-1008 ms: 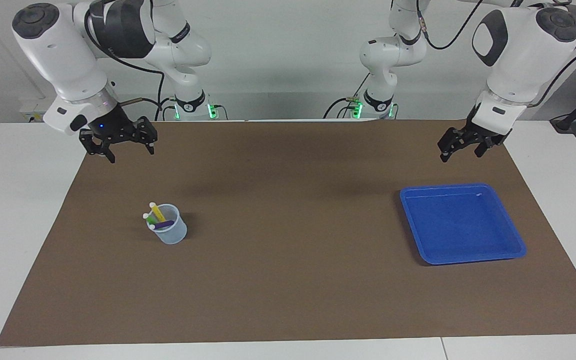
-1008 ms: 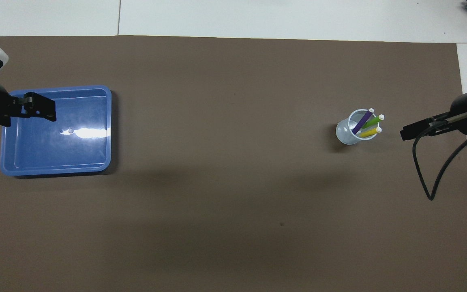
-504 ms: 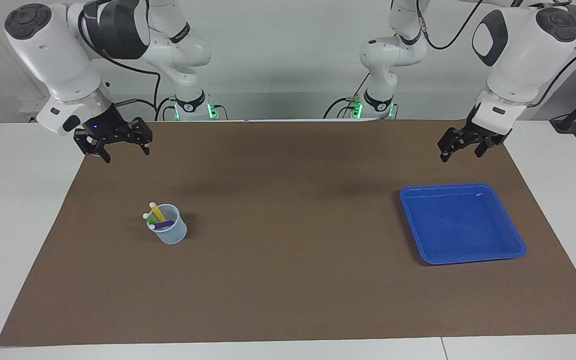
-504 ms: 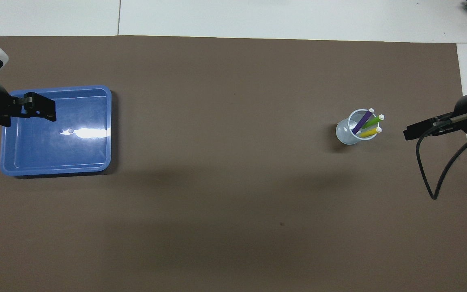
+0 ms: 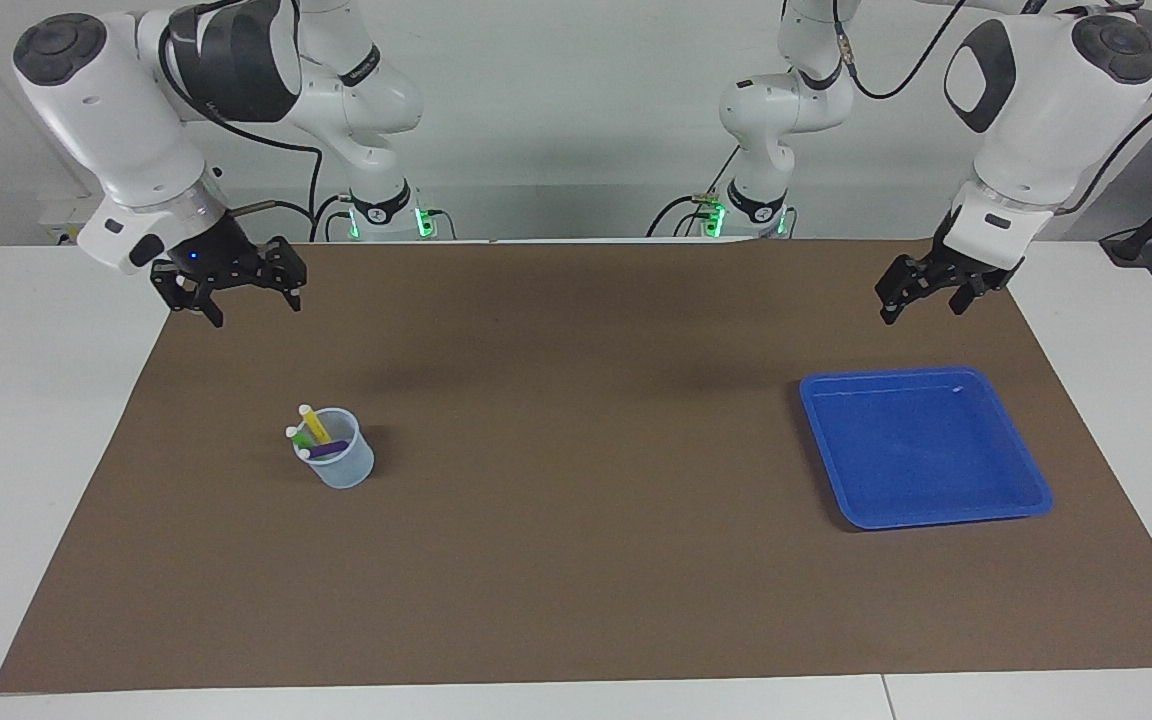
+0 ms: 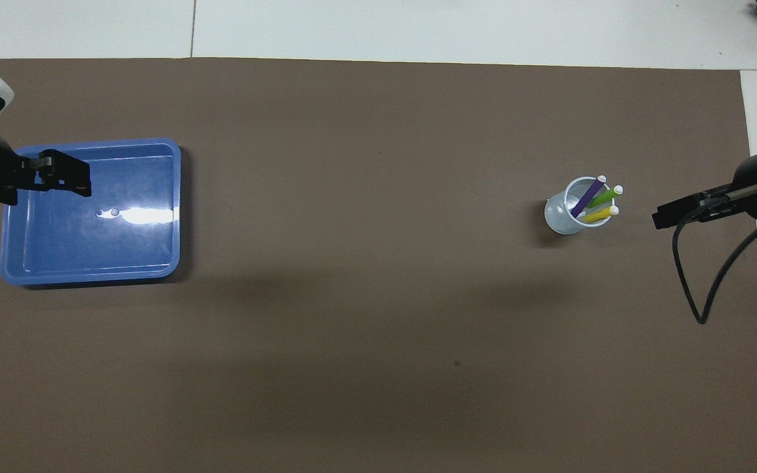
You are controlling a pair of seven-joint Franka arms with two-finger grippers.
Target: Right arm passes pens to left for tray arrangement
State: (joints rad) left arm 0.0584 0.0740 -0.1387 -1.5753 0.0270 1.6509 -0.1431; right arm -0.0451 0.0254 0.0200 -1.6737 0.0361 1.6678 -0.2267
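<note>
1. The right gripper (image 5: pixel 252 308) hangs in the air above the mat (image 5: pixel 576 560), over the part near the cup, toward the right arm's end. Its jaws stand wide and hold nothing.
2. The left gripper (image 5: pixel 921 303) hangs above the mat at the left arm's end, over the tray (image 5: pixel 1021 470). Its jaws stand wide and hold nothing.
3. The cup (image 5: pixel 344 470) stands upright on the mat toward the right arm's end.
4. The pens (image 6: pixel 592 200), one purple, one green, one yellow, stand slanted in the cup. Their white caps lean over the rim toward the right arm's end.
5. The tray lies flat on the mat toward the left arm's end, well apart from the cup. It holds no pen.
</note>
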